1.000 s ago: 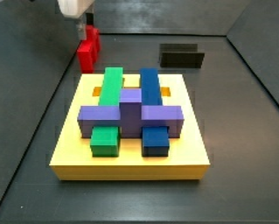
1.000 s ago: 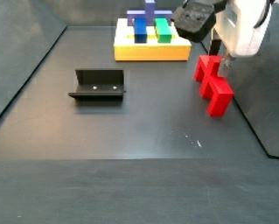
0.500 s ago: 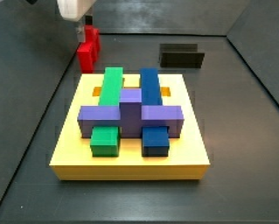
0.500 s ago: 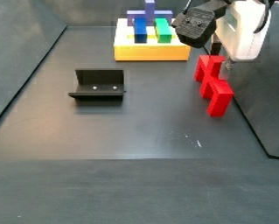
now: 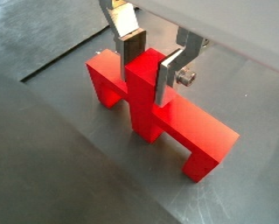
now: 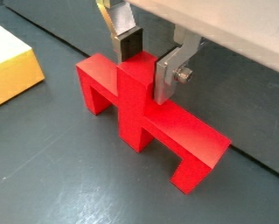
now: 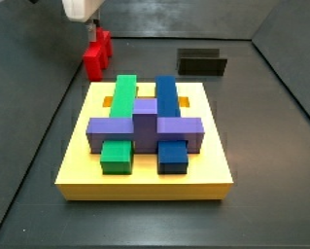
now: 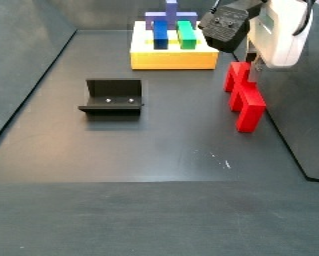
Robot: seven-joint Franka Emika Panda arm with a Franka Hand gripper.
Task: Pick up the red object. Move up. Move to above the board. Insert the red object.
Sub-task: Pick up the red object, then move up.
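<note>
Gripper (image 5: 149,61): over the red object, fingers straddling its central stem, one silver plate on each side; pads look at or near the stem faces, firm clamp can't be confirmed.
Red object (image 6: 142,109): flat on the dark floor, well apart from the board (image 7: 144,175), off its far corner.
Long axis: bar runs crosswise to the finger gap, stem rises between the plates.
Fixture (image 8: 112,97): apart from the red object, clear of the lift.
Step, by judgement: grasp, then straight up.
</note>
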